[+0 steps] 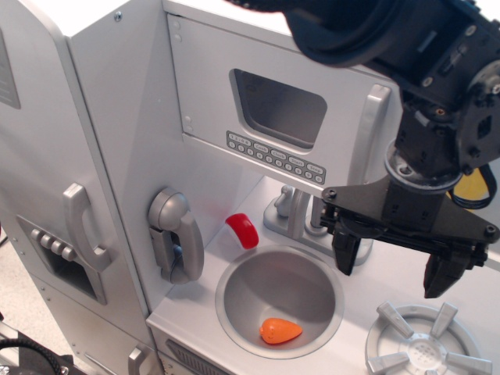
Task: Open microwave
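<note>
While your black gripper hangs wide open and empty at the lower right, the silver-grey microwave with flat windowed door sits closed at the upper centre. You should raise it to the long vertical grey handle, close around it squarely, then pull outward gently.

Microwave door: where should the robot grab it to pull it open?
Probably by the long upright handle on the right edge of the microwave. It stands proud of the flat, shut door, so the fingers could close around it from the front, one on each side. The gripper hangs open below the handle, so it would rise first. The hinges look to be on the left, so pulling there swings it wide.
</note>
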`<state>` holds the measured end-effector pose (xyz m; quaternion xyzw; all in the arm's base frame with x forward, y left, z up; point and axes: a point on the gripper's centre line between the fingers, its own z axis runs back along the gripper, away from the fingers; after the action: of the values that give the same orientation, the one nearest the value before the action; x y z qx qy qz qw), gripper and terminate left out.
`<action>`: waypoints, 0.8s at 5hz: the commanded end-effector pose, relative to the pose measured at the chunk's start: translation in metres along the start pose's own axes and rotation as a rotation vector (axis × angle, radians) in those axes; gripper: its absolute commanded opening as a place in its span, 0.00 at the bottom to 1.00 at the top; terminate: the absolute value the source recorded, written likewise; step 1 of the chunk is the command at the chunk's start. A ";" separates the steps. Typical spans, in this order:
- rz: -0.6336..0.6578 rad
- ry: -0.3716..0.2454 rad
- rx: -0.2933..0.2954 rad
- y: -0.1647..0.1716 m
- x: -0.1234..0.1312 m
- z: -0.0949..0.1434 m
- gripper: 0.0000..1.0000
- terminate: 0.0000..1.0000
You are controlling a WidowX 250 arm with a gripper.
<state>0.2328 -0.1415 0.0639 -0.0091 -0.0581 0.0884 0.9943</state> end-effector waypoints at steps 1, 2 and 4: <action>0.000 0.000 0.000 0.000 0.000 0.000 1.00 0.00; -0.003 -0.046 -0.013 0.010 0.017 0.014 1.00 0.00; -0.014 -0.134 -0.106 0.030 0.061 0.043 1.00 0.00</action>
<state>0.2763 -0.1003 0.0954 -0.0456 -0.0995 0.0807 0.9907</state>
